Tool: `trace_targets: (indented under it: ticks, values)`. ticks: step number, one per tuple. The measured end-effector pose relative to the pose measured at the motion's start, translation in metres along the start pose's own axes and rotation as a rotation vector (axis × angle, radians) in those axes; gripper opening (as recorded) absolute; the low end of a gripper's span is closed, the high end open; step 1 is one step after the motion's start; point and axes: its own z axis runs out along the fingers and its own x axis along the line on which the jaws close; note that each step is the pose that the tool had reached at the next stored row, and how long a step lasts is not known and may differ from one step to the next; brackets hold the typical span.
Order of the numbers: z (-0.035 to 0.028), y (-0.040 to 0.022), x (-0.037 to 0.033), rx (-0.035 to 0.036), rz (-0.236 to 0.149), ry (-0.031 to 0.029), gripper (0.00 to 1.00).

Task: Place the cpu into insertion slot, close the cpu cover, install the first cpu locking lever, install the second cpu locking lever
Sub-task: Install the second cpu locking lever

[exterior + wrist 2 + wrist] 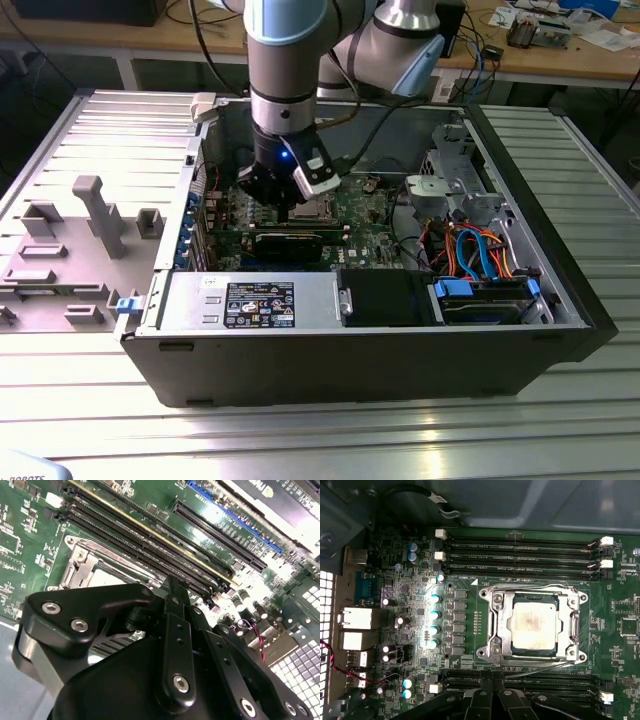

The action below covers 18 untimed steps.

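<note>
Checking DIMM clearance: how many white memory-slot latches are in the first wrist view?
6 latches. Between cpu and case wall: two at one end, two at the other. Beside the gripper: one per end. It may hide more.

From my remote station, the second wrist view looks past the black gripper (172, 587) onto the green motherboard (22, 535). The gripper's linkage arms, studded with silver screws, fill the foreground, and its narrow tip meets over the edge of the long black memory slots (135, 542). Those slots run diagonally across the board, side by side. Just beside them, partly hidden behind the gripper body, I see the silvery metal frame of the insertion slot (82, 562). Beyond the memory slots lies a black expansion slot (220, 540), with a blue one (235, 520) next to it. A red wire (261, 642) curls near a perforated metal panel (302, 660).
</note>
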Motion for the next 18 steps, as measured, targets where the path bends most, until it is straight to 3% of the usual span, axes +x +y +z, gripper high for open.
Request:
trace_targets:
  ticks: [2,5,7,11,18]
  values:
    - [0.0004,-0.003,0.0002,-0.0185,0.0,0.0002,0.11]
    - [0.001,-0.0084,0.0004,-0.0403,0.0,0.0018,0.11]
    - [0.0018,-0.0109,0.0005,-0.0447,0.0,0.0035,0.11]
    - [0.0018,-0.0112,0.0006,-0.0467,0.0,0.0038,0.11]
    - [0.0085,-0.0123,0.0007,-0.0919,0.0,0.0022,0.11]
